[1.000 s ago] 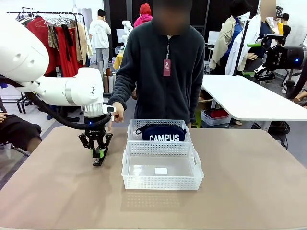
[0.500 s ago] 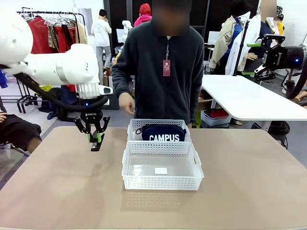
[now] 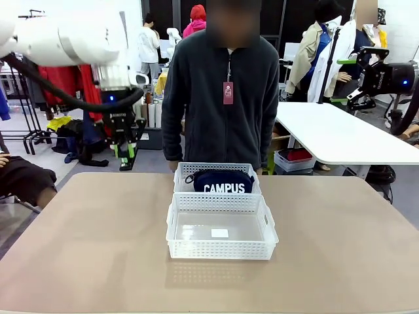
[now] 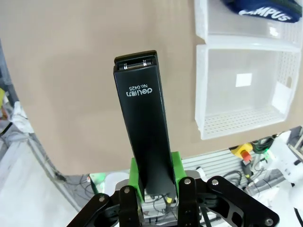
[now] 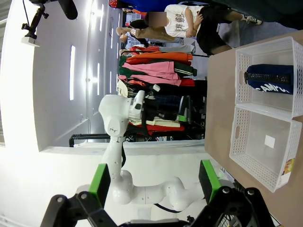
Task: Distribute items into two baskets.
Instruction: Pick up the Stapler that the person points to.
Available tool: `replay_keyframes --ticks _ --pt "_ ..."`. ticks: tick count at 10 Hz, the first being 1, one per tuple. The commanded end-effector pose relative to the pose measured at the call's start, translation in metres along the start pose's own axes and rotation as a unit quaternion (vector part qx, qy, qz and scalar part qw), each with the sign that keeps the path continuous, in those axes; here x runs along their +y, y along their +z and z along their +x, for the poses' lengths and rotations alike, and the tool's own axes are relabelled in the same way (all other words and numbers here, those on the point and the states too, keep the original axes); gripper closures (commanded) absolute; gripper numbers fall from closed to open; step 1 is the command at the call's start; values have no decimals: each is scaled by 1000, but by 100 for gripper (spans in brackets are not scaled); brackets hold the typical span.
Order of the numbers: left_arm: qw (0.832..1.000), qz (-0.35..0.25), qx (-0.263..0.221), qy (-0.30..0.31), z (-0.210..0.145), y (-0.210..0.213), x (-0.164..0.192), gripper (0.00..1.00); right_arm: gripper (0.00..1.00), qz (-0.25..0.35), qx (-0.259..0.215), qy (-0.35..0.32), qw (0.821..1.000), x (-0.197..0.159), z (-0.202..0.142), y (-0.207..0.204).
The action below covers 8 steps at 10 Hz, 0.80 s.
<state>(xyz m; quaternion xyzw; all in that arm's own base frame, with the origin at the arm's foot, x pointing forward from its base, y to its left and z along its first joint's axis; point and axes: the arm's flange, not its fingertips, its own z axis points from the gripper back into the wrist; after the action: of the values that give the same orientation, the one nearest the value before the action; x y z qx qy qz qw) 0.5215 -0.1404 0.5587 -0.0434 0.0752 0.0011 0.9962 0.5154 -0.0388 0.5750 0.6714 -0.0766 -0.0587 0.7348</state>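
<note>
My left gripper (image 3: 124, 156) hangs well above the table's far left corner, shut on the black stapler (image 3: 125, 161). In the left wrist view the stapler (image 4: 141, 123) juts out from between the green pads (image 4: 176, 166) of the left gripper (image 4: 154, 171). Two white lattice baskets stand mid-table. The far basket (image 3: 180, 178) holds the navy pouch (image 3: 218, 182) printed CAMPUS. The near basket (image 3: 220, 247) holds only a white label (image 3: 220, 233). My right gripper (image 3: 344, 80) is raised off to the right, open and holding nothing, its jaws wide in the right wrist view (image 5: 153, 179).
A person (image 3: 222, 98) stands at the table's far edge right behind the baskets. The brown table (image 3: 85, 248) has bare room left, right and in front of the baskets. A white table (image 3: 334, 134) stands at the back right.
My left gripper has lifted the stapler off the table, rising almost straight up. The person's hand has drawn back from the table's far edge.
</note>
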Motion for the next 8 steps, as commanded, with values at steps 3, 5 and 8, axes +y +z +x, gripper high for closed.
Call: replay_keyframes --ticks 3,5,8 --pt "1000 -16 -14 15 -8 67 -6 100 0 2 -6 3 1000 5 -1 0" --pt "999 -17 -21 18 -13 88 -10 100 0 2 -6 3 1000 5 -1 0" --pt "999 -13 -34 17 -14 99 -12 100 0 2 -6 3 1000 5 -1 0"
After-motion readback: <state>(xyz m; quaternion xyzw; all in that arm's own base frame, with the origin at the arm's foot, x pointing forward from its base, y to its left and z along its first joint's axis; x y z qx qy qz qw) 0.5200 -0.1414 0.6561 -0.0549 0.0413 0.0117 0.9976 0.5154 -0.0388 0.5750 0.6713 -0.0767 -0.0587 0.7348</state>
